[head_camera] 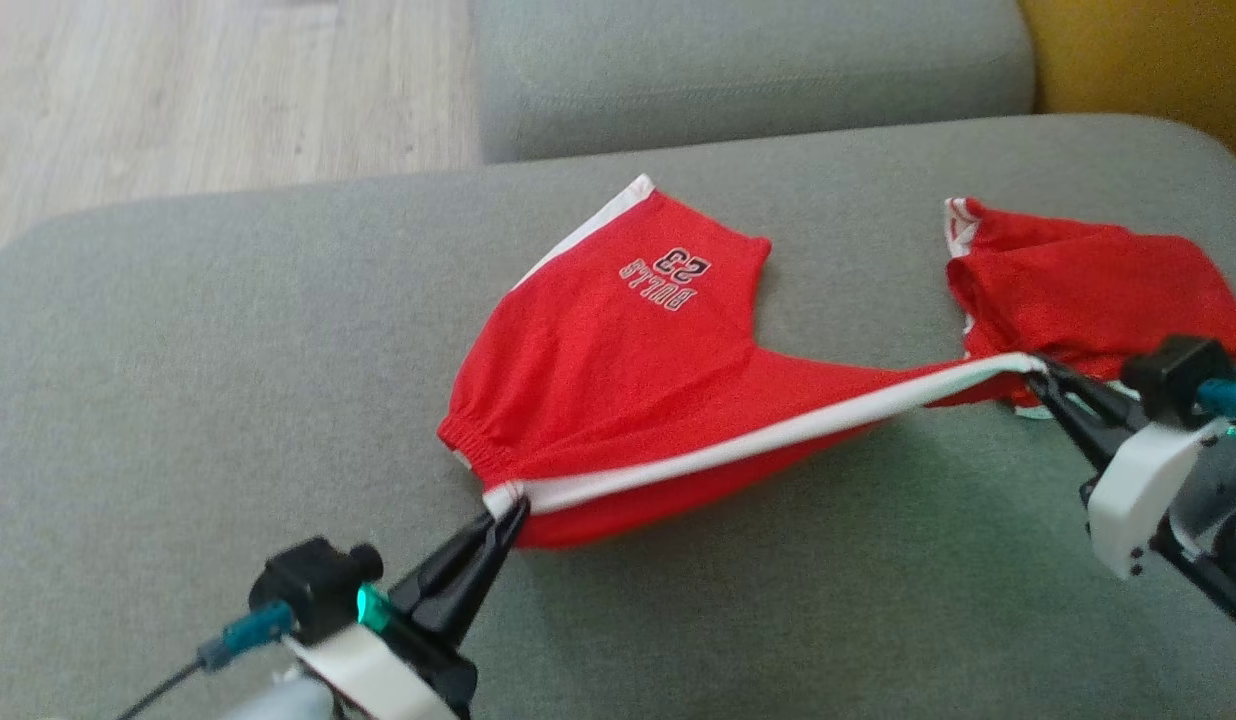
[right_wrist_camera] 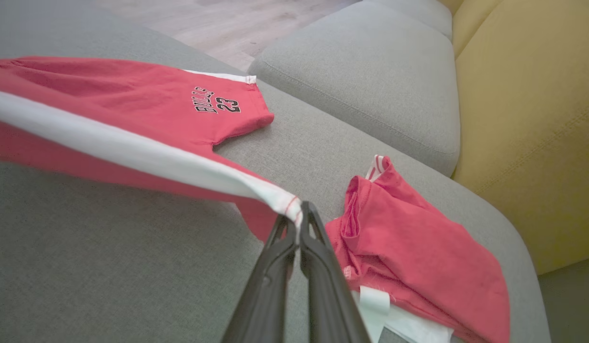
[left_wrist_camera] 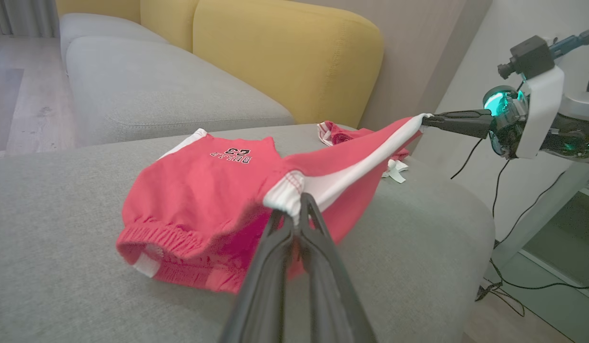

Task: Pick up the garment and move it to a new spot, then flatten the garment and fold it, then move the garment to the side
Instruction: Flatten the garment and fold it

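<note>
The red cotton shorts with white side stripes and a black "BULLS 23" print [head_camera: 618, 360] lie on the grey fabric sofa cushion [head_camera: 228, 380], one leg flat, the other pulled up off the fabric. The left claw [head_camera: 508, 510] is closed on the white stripe at the elastic waistband. The right claw [head_camera: 1043, 368] is pinched shut on the same stripe at the hem. The stripe runs taut between them, just above the cushion. A second red garment with white trim [head_camera: 1088, 280] lies crumpled on the cushion just beyond the right claw. A yellow upholstered backrest [left_wrist_camera: 285, 57] stands behind the cushion, and pale wooden floor [head_camera: 178, 90] shows beyond it.
</note>
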You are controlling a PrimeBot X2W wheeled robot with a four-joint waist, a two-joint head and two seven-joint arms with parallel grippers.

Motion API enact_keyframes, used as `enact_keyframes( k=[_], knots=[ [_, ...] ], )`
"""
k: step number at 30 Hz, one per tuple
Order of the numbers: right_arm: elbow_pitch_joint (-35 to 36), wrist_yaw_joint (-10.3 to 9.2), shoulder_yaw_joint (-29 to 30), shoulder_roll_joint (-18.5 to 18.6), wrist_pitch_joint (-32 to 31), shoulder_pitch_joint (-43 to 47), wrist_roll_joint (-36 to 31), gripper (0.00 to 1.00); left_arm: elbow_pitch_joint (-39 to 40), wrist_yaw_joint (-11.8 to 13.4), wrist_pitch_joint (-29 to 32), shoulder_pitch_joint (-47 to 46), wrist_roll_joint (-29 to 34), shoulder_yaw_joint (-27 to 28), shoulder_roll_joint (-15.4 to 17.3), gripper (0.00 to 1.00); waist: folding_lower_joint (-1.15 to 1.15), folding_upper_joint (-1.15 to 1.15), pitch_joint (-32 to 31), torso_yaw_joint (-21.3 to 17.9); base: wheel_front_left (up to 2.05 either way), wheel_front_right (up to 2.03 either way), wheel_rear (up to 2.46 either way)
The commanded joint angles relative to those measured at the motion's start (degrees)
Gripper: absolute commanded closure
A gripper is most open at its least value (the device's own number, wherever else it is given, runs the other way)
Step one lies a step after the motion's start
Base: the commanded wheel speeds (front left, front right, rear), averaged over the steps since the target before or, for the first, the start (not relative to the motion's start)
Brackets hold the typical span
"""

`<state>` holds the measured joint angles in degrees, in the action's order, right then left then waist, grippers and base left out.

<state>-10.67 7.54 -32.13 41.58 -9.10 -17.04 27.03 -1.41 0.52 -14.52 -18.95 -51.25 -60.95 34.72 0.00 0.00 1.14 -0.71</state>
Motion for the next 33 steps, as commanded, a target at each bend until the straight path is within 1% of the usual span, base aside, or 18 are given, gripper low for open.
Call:
enact_keyframes(
  k=[1, 5, 8, 9, 14, 15, 25, 29, 33],
  knots=[
    [1.67, -0.05, 1.46, 1.41, -0.31, -1.85, -1.00, 1.00, 1.19, 0.26, -0.46, -4.38, 0.36, 3.26, 1.60, 1.00, 0.00, 0.00, 1.44, 0.86, 0.00, 0.00, 0.00],
    [2.78, -0.05, 2.84, 0.49, -1.54, -5.21, -3.77, 1.00, -0.13, -0.21, -0.44, -7.17, 0.96, 4.26, 1.18, 1.00, 0.00, 0.00, 4.40, 2.39, 0.00, 0.00, 0.00],
    [2.54, -0.05, 2.49, 0.05, -2.34, -8.79, -5.31, 1.00, -1.37, -0.86, -0.43, -9.33, 1.18, 4.95, 0.56, 1.00, 0.00, 0.00, 6.71, 3.85, 0.00, 0.00, 0.00],
    [1.90, -0.05, 1.52, -0.22, -2.79, -11.52, -5.96, 1.00, -2.40, -1.35, -0.39, -10.76, 1.32, 5.26, -0.03, 1.00, 0.00, 0.00, 8.19, 4.98, 0.00, 0.00, 0.00],
    [-1.64, -0.05, -2.62, -0.67, -3.48, -19.56, -6.45, 1.00, -6.16, -2.73, -0.02, -14.36, 1.71, 5.57, -1.82, 1.00, 0.00, 0.00, 11.90, 7.94, 0.00, 0.00, 0.00],
    [-1.64, -0.05, -2.62, -0.67, -3.48, -19.56, -6.45, 1.00, -6.16, -2.73, -0.02, -14.36, 1.71, 5.57, -1.82, 1.00, 0.00, 0.00, 11.90, 7.94, 0.00, 0.00, 0.00],
    [-13.37, -0.05, -14.79, -1.64, -2.46, -37.23, -5.68, 1.00, -13.41, -5.33, -0.17, -21.07, 2.62, 6.04, -7.22, 1.00, 0.00, 0.00, 18.86, 13.96, 0.00, 0.00, 0.00],
    [-17.94, -0.05, -19.93, -1.82, -1.63, -42.72, -4.57, 1.00, -16.55, -6.19, -0.27, -23.10, 2.99, 5.95, -9.52, 1.00, 0.00, 0.00, 20.93, 16.03, 0.00, 0.00, 0.00],
    [-22.19, -0.05, -23.78, -2.22, -0.37, -47.26, -3.37, 1.00, -19.05, -6.93, -0.37, -24.76, 3.44, 5.99, -11.84, 1.00, 0.00, 0.00, 22.62, 17.56, 0.00, 0.00, 0.00]
  ],
)
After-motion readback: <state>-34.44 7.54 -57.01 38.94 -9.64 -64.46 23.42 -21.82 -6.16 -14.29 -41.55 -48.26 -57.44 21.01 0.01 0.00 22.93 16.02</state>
